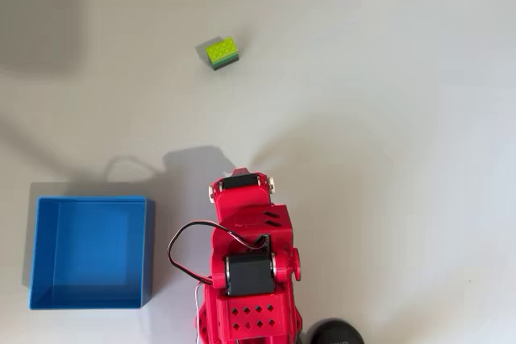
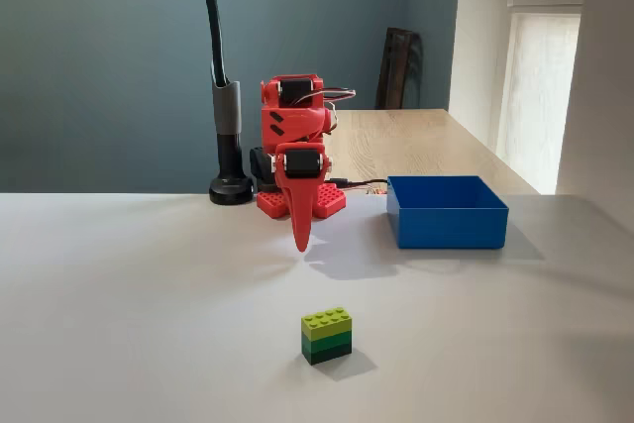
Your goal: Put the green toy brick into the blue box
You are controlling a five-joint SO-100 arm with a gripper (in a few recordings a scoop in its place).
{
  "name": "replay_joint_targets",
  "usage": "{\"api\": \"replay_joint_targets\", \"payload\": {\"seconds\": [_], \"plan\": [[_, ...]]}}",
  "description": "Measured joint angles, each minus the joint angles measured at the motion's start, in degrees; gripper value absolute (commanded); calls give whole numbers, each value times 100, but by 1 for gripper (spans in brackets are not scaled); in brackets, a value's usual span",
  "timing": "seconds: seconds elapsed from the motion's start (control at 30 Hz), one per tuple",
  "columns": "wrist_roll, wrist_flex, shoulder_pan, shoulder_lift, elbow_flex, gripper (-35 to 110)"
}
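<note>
The green toy brick [image 1: 221, 52] [image 2: 327, 334] stands on the white table, lime on top with darker green sides, well away from the arm. The blue box [image 1: 90, 252] [image 2: 446, 211] sits open beside the red arm's base, with nothing visible inside. In the fixed view my gripper [image 2: 301, 241] points down at a tilt, folded close to the base, its red fingers [image 2: 300, 215] together in a single tapered tip with nothing between them. From overhead the folded arm [image 1: 246, 255] hides the fingers. Brick and gripper are far apart.
A black lamp stand [image 2: 231, 185] with a curved neck stands behind the base; its foot [image 1: 334, 333] shows at the overhead view's bottom edge. A black cable [image 1: 181, 239] loops off the arm. Open white tabletop surrounds the brick.
</note>
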Motion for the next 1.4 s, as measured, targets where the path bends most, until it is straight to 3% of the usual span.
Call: {"api": "replay_joint_targets", "payload": {"seconds": [0.87, 1.4], "plan": [[0, 0, 0, 0, 0, 0], [9, -668, 97, -571, -729, 0]]}}
